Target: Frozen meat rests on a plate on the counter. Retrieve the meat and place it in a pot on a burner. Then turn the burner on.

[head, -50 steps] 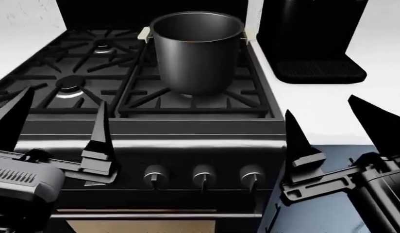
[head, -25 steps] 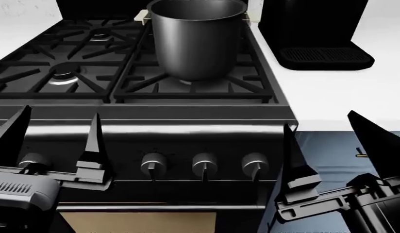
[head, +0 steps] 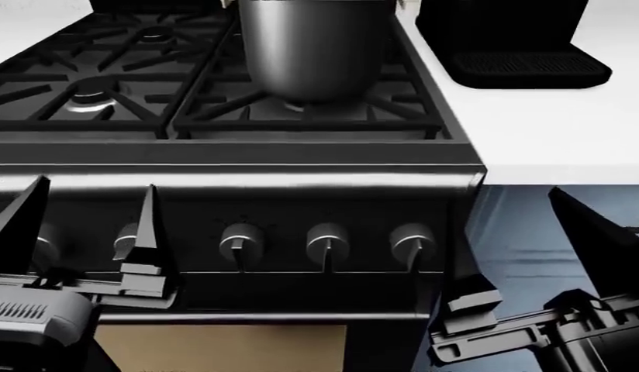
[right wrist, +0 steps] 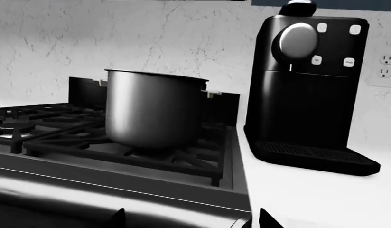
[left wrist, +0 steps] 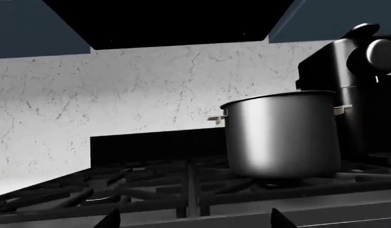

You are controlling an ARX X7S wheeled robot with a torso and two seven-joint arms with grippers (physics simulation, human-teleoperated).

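The dark grey steel pot [head: 311,46] stands on the black grate over the stove's right front burner; it also shows in the left wrist view [left wrist: 281,135] and the right wrist view [right wrist: 154,114]. A silvery burner [head: 90,98] sits at the front left of the cooktop. My left gripper [head: 81,213] is open and empty in front of the stove's left knobs. My right gripper [head: 526,232] is open and empty in front of the stove's right front corner, below the white counter [head: 547,132]. The meat and the plate are out of view.
A black countertop appliance [head: 511,39] stands on the counter right of the pot, also in the right wrist view [right wrist: 306,85]. Silver knobs [head: 327,240] line the stove front. Light blue cabinets [head: 526,225] lie below the counter. A marbled wall [left wrist: 119,104] backs the stove.
The head view has dropped and pulled back: the stove front and knobs fill more of the picture and the pot has slid to the top edge. Both grippers stay open.
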